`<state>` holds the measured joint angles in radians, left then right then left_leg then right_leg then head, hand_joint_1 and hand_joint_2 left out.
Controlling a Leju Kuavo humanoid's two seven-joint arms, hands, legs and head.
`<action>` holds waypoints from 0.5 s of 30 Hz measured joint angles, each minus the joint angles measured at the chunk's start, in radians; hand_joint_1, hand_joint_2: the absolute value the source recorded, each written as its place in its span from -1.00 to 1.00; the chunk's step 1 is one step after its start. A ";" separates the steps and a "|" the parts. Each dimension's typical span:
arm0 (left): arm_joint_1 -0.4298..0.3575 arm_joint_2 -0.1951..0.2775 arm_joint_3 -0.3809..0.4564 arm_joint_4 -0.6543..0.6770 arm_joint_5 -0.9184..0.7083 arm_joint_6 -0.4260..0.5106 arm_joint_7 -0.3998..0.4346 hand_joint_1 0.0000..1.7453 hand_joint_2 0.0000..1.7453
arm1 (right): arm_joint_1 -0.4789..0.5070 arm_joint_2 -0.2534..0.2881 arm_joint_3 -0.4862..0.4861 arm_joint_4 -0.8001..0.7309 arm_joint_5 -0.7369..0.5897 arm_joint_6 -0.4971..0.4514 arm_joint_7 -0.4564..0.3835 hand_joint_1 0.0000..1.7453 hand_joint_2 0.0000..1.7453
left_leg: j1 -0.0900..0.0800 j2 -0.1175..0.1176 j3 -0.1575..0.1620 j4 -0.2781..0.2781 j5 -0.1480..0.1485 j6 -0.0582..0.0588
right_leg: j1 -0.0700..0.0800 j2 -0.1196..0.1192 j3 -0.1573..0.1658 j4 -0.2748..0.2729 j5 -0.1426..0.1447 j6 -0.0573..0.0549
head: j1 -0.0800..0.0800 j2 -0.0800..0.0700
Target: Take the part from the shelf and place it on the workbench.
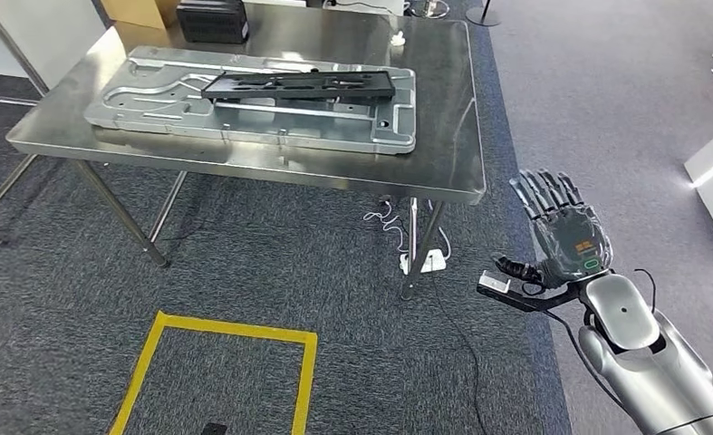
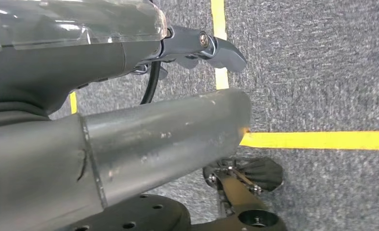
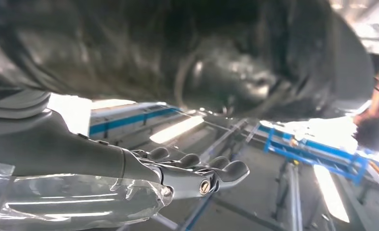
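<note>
A long black part (image 1: 298, 86) lies flat on a large silver metal panel (image 1: 244, 118), which rests on the steel workbench (image 1: 443, 136) ahead of me. My right hand (image 1: 561, 227) is raised to the right of the workbench's near right corner, apart from it, fingers straight and spread, holding nothing. In the right wrist view the same hand (image 3: 197, 173) is stretched out and empty. My left hand (image 2: 168, 134) hangs over the grey carpet with its thumb and fingers extended and nothing in them.
A black case (image 1: 212, 20) and a small white object (image 1: 398, 38) stand at the workbench's far edge. A power strip with cables (image 1: 425, 263) lies under the near right table leg. Yellow tape (image 1: 216, 331) marks a square on the carpet.
</note>
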<state>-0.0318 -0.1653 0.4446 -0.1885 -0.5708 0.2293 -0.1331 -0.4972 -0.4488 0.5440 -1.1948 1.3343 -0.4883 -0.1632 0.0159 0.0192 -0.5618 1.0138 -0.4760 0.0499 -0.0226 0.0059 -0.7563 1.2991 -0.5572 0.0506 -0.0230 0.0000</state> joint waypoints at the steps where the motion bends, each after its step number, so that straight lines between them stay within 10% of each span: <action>1: 0.000 0.000 0.001 0.000 0.000 0.000 0.000 -1.00 -1.00 | 0.002 0.000 -0.001 0.000 0.000 0.000 0.000 -1.00 -1.00 | -0.001 0.012 0.000 0.000 0.000 0.000 | 0.000 -0.003 0.010 -0.012 0.014 -0.001 | 0.000 0.000; 5: -0.004 -0.002 0.001 0.000 -0.003 0.000 -0.002 -1.00 -1.00 | -0.003 -0.009 -0.013 -0.001 -0.007 -0.002 0.002 -1.00 -1.00 | -0.009 0.054 0.005 0.001 -0.006 -0.008 | 0.019 -0.064 0.148 -0.254 0.109 -0.028 | 0.000 0.000; 9: -0.005 -0.002 0.002 0.000 -0.003 -0.002 -0.003 -1.00 -1.00 | -0.005 -0.017 -0.020 -0.001 -0.011 -0.004 0.002 -1.00 -1.00 | -0.012 0.081 0.014 0.000 -0.014 -0.028 | 0.024 -0.045 0.159 -0.291 0.116 -0.047 | -0.001 0.000; 15: -0.003 -0.002 0.002 0.000 -0.005 0.000 -0.003 -1.00 -1.00 | -0.001 -0.020 -0.023 -0.001 -0.012 -0.005 0.001 -1.00 -1.00 | -0.008 -0.008 -0.108 0.267 -0.144 -0.044 | 0.011 0.017 0.159 -0.301 0.128 -0.063 | -0.002 0.000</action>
<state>-0.0350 -0.1675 0.4471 -0.1884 -0.5756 0.2293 -0.1362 -0.4978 -0.4688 0.5207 -1.1957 1.3226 -0.4936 -0.1625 0.0075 0.0108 -0.6702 1.2806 -0.6198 0.0063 -0.0114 0.0230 -0.5971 0.9984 -0.4296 -0.0120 -0.0247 0.0000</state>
